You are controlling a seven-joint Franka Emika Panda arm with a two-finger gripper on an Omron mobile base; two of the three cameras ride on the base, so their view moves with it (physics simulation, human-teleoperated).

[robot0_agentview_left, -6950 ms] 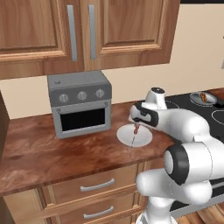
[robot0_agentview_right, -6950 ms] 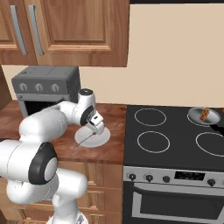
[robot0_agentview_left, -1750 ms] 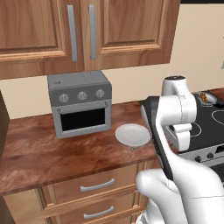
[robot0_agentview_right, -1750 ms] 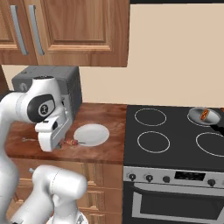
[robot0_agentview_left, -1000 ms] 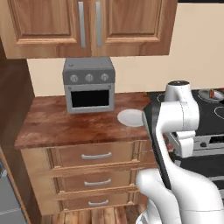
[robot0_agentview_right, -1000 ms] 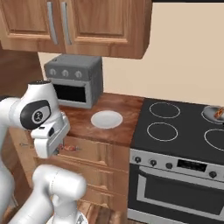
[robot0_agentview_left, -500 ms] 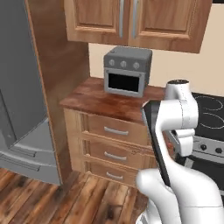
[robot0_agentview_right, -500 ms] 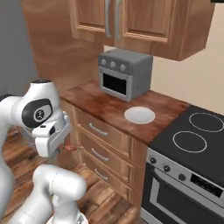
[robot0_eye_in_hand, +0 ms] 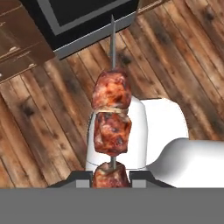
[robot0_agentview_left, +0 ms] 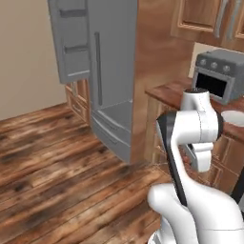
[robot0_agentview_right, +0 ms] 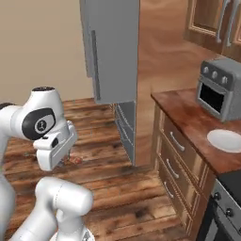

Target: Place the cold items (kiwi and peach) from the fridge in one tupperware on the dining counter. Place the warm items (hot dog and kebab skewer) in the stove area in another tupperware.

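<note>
Three browned chunks of meat are seen threaded on the thin metal rod of the kebab skewer, whose lowest chunk is clamped between the closed tips of the pincer at the bottom of the hand view, with the bare point of the rod reaching up over the wooden floor. From the right base view the skewer is glimpsed as a small reddish-brown shape just under the hand, hanging above the floor to the left of the cabinets. The fridge is seen standing tall and grey against a wood side panel, with one upper door swung open and the bottom drawers shut. A grey toaster oven is placed at the back of the reddish wood worktop, and a white plate lies near the worktop's front edge, beside the black cooktop.
</note>
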